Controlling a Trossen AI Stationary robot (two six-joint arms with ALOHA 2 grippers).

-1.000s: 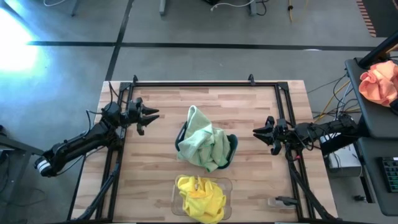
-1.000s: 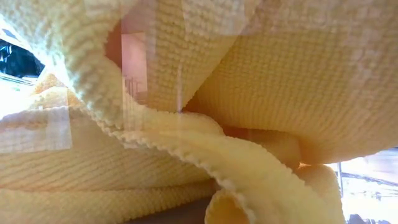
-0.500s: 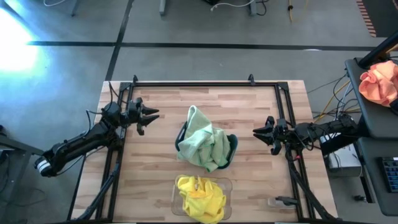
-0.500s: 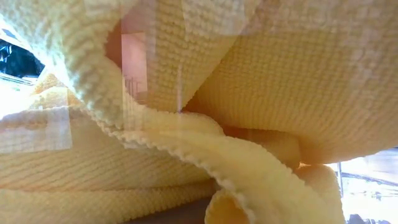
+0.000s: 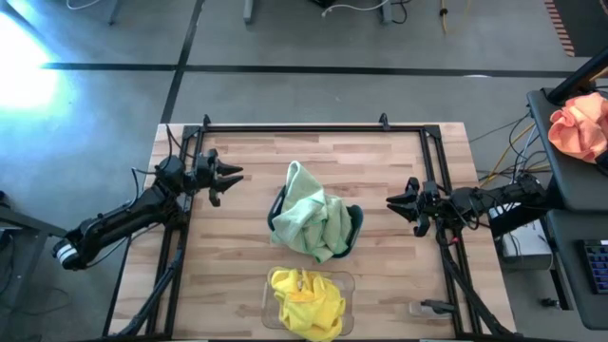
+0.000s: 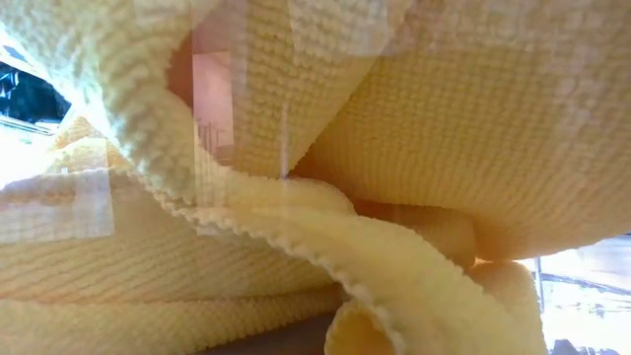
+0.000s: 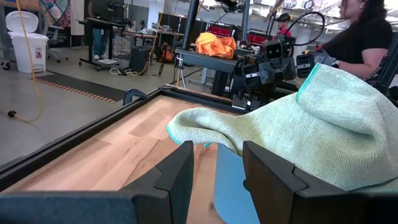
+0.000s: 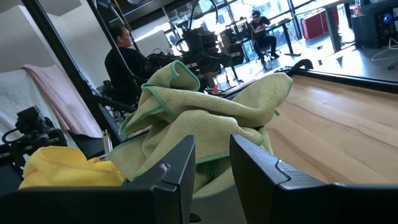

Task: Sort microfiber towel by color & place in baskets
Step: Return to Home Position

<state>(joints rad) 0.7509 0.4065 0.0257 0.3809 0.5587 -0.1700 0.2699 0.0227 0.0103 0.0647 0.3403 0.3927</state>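
Pale green towels [image 5: 313, 217] are piled in the dark teal basket [image 5: 354, 228] at the table's middle and spill over its rim; they also show in the left wrist view [image 7: 323, 124] and the right wrist view [image 8: 199, 121]. Bright yellow towels [image 5: 306, 302] fill the clear basket [image 5: 344, 281] at the near edge, fill the low view [image 6: 315, 177] and show in the right wrist view [image 8: 62, 165]. My left gripper [image 5: 236, 174] hovers left of the green pile, open. My right gripper [image 5: 391, 201] hovers right of it, open. Neither touches anything.
A black frame [image 5: 294, 126] runs round the wooden table [image 5: 237, 247]. An orange-pink cloth [image 5: 579, 123] lies on a stand beyond the right edge. A person [image 7: 360, 37] sits beyond the table. Bare wood lies between each gripper and the baskets.
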